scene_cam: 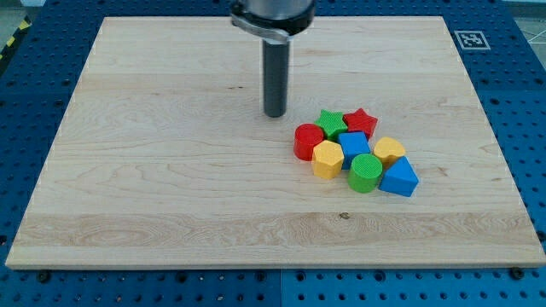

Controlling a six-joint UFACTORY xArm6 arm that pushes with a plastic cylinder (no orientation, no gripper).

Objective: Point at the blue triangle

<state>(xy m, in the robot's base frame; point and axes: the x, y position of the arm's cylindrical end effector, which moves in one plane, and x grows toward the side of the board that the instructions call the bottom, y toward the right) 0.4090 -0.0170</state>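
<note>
The blue triangle lies at the lower right end of a tight cluster of blocks, right of the board's middle. My tip stands on the board up and to the left of the cluster, well apart from the triangle. The nearest blocks to the tip are the red cylinder and the green star.
The cluster also holds a red star, a blue cube, a yellow hexagon, a green cylinder and a yellow heart. The wooden board lies on a blue perforated table.
</note>
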